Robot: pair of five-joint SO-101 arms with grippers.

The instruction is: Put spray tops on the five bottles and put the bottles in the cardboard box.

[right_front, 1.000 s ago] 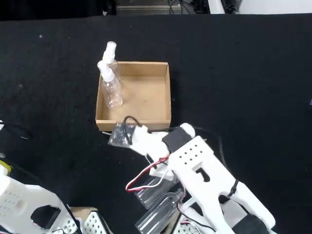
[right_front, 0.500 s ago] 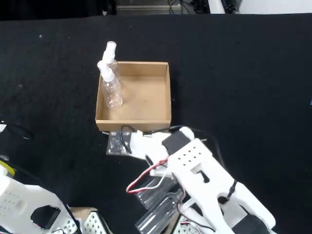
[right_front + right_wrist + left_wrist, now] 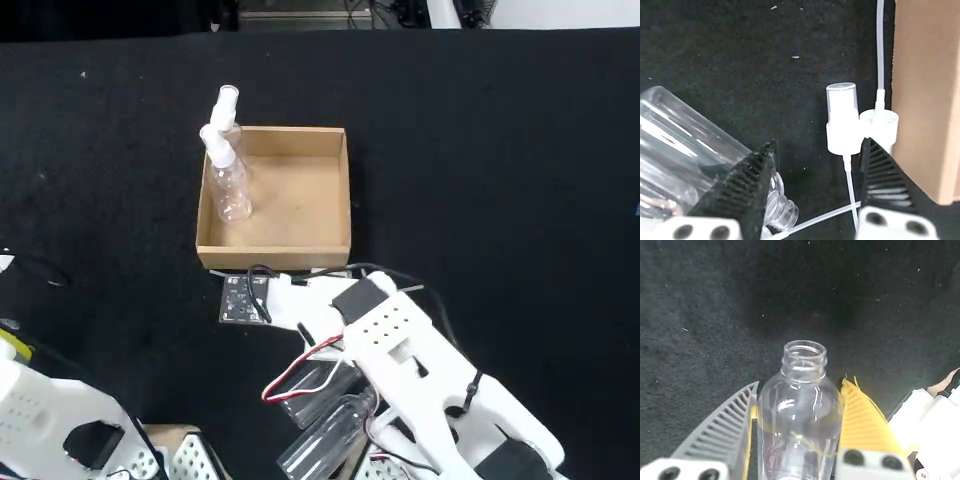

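Note:
The cardboard box [image 3: 300, 200] stands mid-table. Two clear bottles with white spray tops [image 3: 228, 170] stand at its left wall. My right gripper [image 3: 243, 299] hangs low just in front of the box's near wall [image 3: 926, 95], open over two loose white spray tops [image 3: 842, 125] with thin dip tubes. Two topless clear bottles [image 3: 318, 408] lie under the right arm, and their necks show beside the fingers [image 3: 680, 150]. My left gripper [image 3: 801, 385] is shut on a tipped-over, open-necked clear bottle [image 3: 803, 410] over black cloth.
Black cloth covers the whole table [image 3: 500, 150], with wide free room right of and behind the box. The left arm's white body [image 3: 50, 425] fills the near left corner. Red and white wires [image 3: 300, 365] loop beside the right arm.
My right gripper has dropped lower and moved slightly toward the box's front wall, settling over the loose spray tops. The box and its bottles have not moved.

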